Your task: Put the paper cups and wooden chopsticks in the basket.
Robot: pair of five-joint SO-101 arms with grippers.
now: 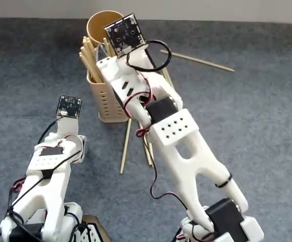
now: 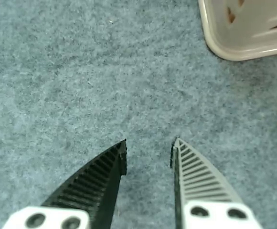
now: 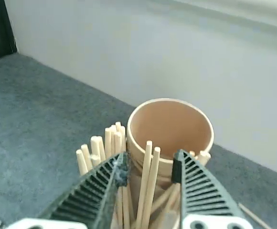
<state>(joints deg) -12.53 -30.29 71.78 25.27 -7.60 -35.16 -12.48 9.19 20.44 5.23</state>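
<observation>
A beige basket (image 1: 107, 107) stands upright on the grey carpet, holding a bundle of wooden chopsticks (image 1: 89, 56) and a paper cup (image 1: 101, 26). My right gripper (image 1: 101, 54) hangs right over the basket's mouth. In the right wrist view the right gripper (image 3: 149, 164) is open, with two chopsticks (image 3: 148, 188) standing loosely between its fingers and the paper cup (image 3: 169, 126) just beyond. My left gripper (image 2: 149, 148) is open and holds nothing, low over bare carpet, with a corner of the basket (image 2: 234, 45) off to one side.
Loose chopsticks lie on the carpet: one (image 1: 199, 61) far right of the basket, one (image 1: 125, 147) leaning out in front of it, more (image 1: 148, 150) under the right arm. The left arm (image 1: 50, 166) is at the lower left.
</observation>
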